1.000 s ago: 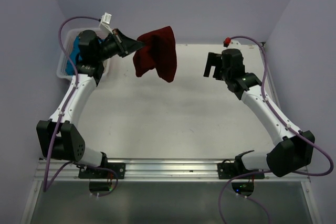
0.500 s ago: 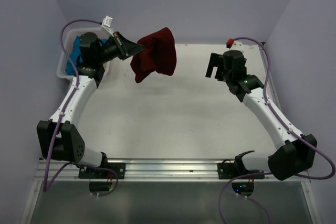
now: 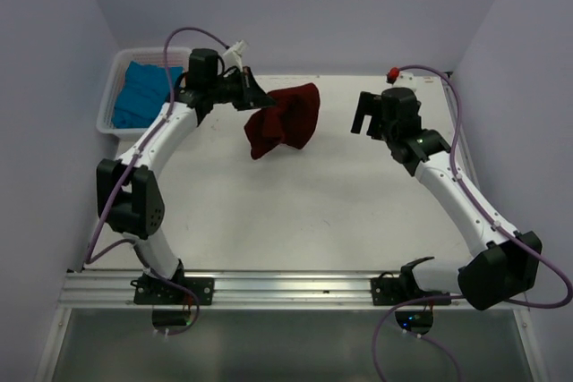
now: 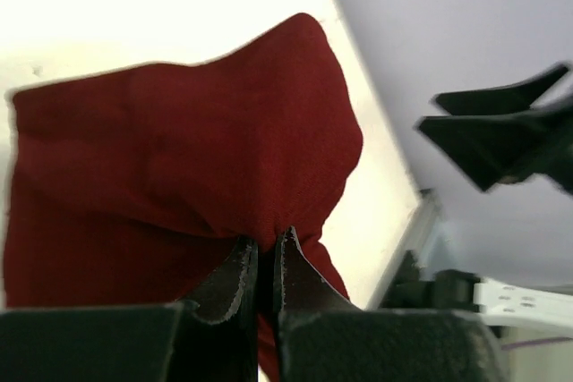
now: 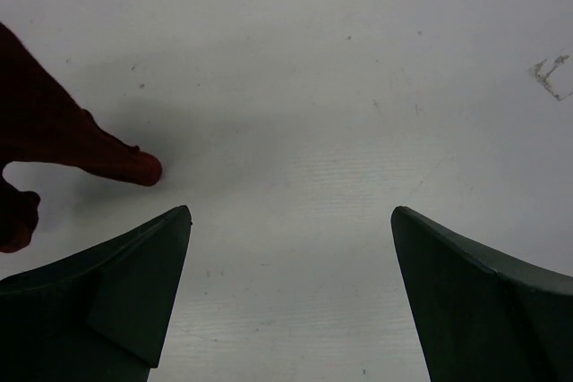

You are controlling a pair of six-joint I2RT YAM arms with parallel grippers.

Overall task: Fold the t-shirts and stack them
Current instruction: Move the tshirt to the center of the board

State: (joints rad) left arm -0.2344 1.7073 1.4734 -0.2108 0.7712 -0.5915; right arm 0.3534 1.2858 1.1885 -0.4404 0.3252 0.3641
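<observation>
A dark maroon-red t-shirt [image 3: 285, 119] hangs bunched over the far middle of the table, pinched by my left gripper [image 3: 260, 101]. In the left wrist view the shut jaws bite a fold of the maroon t-shirt [image 4: 179, 158] just above the left gripper [image 4: 266, 243]. A teal-blue t-shirt [image 3: 143, 94] lies in the white basket [image 3: 114, 69] at the far left. My right gripper [image 3: 363, 114] hovers open to the right of the maroon shirt, nothing between its fingers. The right wrist view shows a tip of maroon t-shirt [image 5: 63, 145] left of the open right gripper [image 5: 291, 221].
The basket stands at the table's far left corner by the wall. A small red object [image 3: 389, 72] sits on the right arm by its gripper. Lavender walls close in the table on three sides.
My left arm has swung right, away from the basket, carrying the maroon t-shirt lower over the table's far middle. The right arm has barely moved.
</observation>
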